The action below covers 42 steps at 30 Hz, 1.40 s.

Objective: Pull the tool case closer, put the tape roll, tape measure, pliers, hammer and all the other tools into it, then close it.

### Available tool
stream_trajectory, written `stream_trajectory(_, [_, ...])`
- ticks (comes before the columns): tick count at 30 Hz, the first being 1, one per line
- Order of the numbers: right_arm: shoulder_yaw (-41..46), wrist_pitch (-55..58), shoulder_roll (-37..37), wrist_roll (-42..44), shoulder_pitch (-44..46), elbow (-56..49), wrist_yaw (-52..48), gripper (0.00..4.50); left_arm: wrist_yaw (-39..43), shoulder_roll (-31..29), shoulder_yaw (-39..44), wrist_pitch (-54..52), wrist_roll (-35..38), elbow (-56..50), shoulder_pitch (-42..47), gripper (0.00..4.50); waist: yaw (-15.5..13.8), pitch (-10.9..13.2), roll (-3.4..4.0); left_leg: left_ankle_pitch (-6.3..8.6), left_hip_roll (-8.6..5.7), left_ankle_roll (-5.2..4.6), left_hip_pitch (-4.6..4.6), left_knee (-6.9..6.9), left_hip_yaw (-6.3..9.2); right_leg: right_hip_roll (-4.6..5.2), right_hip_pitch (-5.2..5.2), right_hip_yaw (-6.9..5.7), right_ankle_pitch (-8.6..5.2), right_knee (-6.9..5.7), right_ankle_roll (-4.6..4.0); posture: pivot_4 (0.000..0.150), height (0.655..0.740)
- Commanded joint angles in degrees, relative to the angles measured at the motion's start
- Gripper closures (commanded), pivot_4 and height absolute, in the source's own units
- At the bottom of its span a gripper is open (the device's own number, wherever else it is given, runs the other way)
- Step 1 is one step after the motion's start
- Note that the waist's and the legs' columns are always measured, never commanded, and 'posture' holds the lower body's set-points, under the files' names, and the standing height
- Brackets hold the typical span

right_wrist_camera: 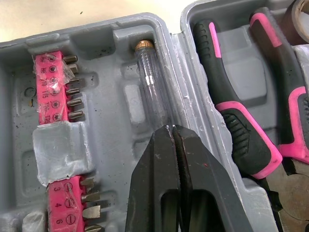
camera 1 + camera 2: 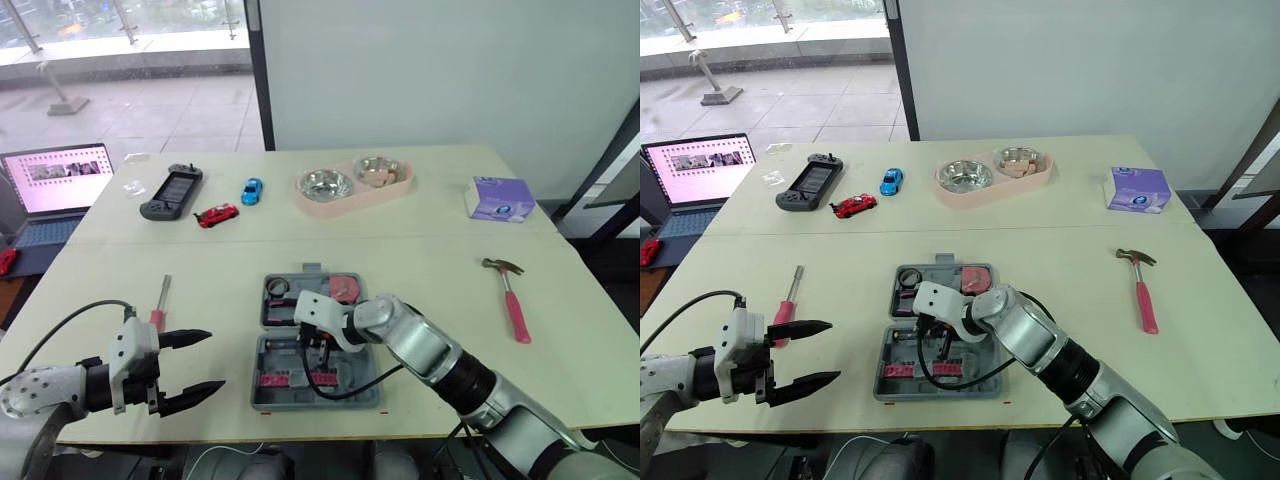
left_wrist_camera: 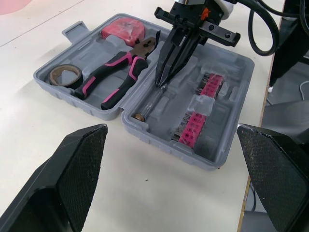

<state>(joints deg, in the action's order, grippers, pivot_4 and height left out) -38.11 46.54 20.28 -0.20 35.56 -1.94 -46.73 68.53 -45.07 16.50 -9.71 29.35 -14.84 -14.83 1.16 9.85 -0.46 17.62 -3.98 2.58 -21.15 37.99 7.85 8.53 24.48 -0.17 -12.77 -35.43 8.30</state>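
Observation:
The grey tool case (image 2: 268, 392) lies open at the table's near middle. In its far half sit the tape roll (image 3: 65, 75), the pink-handled pliers (image 3: 116, 77) and the red tape measure (image 3: 123, 26). The near half holds pink bit strips (image 1: 53, 87) and a clear-handled tool (image 1: 153, 82) in a slot. My right gripper (image 1: 173, 128) is shut, pointing down into the case with its tips at that tool's end. My left gripper (image 2: 216, 360) stands open over the table's front left, beside a pink-handled screwdriver (image 2: 160, 300). The hammer (image 2: 512, 300) lies on the right of the table.
At the back of the table are a game controller (image 2: 172, 192), a red toy car (image 2: 216, 215), a blue toy car (image 2: 251, 190), a pink double bowl (image 2: 355, 185) and a purple tissue box (image 2: 500, 198). A laptop (image 2: 50, 185) stands off the far left.

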Motion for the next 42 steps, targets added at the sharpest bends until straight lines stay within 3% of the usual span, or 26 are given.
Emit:
stream_trajectory(1, [2.6, -2.5, -1.3, 1.8, -1.6, 0.0, -0.3, 4.41, -0.2, -0.6, 1.5, 0.3, 0.9, -1.1, 0.7, 0.00, 0.0, 0.0, 0.00, 0.00, 0.00, 0.00, 0.00, 0.00, 0.00, 0.00, 0.00, 0.00, 0.00, 0.00, 0.00, 0.150, 0.7239])
stream_trajectory(6, [12.7, -7.7, -2.1, 7.0, -1.1, -7.7, -0.7, 4.41, -0.7, -0.5, 2.5, 0.4, 1.2, -0.6, 1.2, 0.00, -0.1, 0.1, 0.01, 0.00, 0.00, 0.01, -0.19, 0.00, 0.00, 0.00, 0.19, 0.00, 0.00, 0.00, 0.00, 0.150, 0.7239])
stream_trajectory(12, [26.1, -1.1, 3.8, 18.1, -1.8, -20.6, -4.2, 4.41, 0.3, -1.4, 5.8, 1.1, 0.7, 2.8, 0.0, 0.00, -0.3, 0.1, 0.01, 0.00, 0.00, 0.00, -0.25, 0.00, 0.03, 0.00, 0.18, 0.00, 0.00, 0.07, 0.00, 0.150, 0.7239])
stream_trajectory(16, [36.1, -2.1, 16.0, 21.0, -11.3, -21.5, -8.7, 4.41, -0.1, -3.0, 11.6, 1.5, 0.3, 10.3, -0.6, 0.00, -0.8, 0.1, -0.04, 0.02, -0.01, -0.04, -0.25, 0.00, 0.05, 0.02, 0.07, -0.08, -0.01, 0.19, 0.01, 0.150, 0.7239])
stream_trajectory(20, [45.7, -12.1, 24.9, 19.5, -23.8, -14.3, -11.3, 4.41, 0.5, -4.7, 16.5, 6.3, -2.7, 20.8, -3.0, 0.00, -0.5, 0.2, -0.10, 0.08, -0.03, -0.14, -0.27, 0.00, -0.09, 0.07, 0.03, -0.07, -0.03, 0.29, 0.04, 0.150, 0.7239])
stream_trajectory(26, [63.5, -26.0, 28.8, 19.6, -38.9, 1.9, -12.1, 1.68, -2.6, -4.7, 27.4, 9.1, -3.1, 31.1, -9.3, 0.00, -0.2, 0.2, -0.12, 0.08, 0.05, -0.15, -0.17, 0.00, -0.29, 0.07, 0.03, -0.01, -0.03, 0.26, 0.06, 0.150, 0.7239])
stream_trajectory(29, [69.8, -29.8, 28.4, 20.2, -45.8, 7.1, -12.5, 0.09, -2.7, -3.2, 30.5, 12.1, -3.5, 35.5, -14.0, 0.00, -0.4, 0.2, -0.13, 0.10, 0.10, -0.15, -0.16, 0.00, -0.30, 0.06, 0.00, -0.01, -0.06, 0.26, 0.06, 0.150, 0.7239])
stream_trajectory(35, [70.4, -35.5, 27.3, 20.2, -48.3, 13.4, -12.5, 0.03, -2.0, -5.3, 32.3, 16.3, -3.3, 44.9, -13.8, 0.00, -0.4, 0.2, -0.17, 0.10, 0.17, -0.16, -0.08, 0.02, -0.33, 0.04, -0.08, 0.00, -0.19, 0.27, -0.12, 0.150, 0.7239])
stream_trajectory(42, [69.5, -36.9, 26.8, 20.4, -48.3, 14.1, -11.5, 0.03, -1.9, -5.4, 30.7, 16.3, -2.9, 43.7, -11.2, 0.00, -0.4, 0.2, -0.15, 0.10, 0.14, -0.15, -0.08, 0.02, -0.31, 0.06, -0.12, 0.00, -0.11, 0.27, 0.02, 0.150, 0.7239])
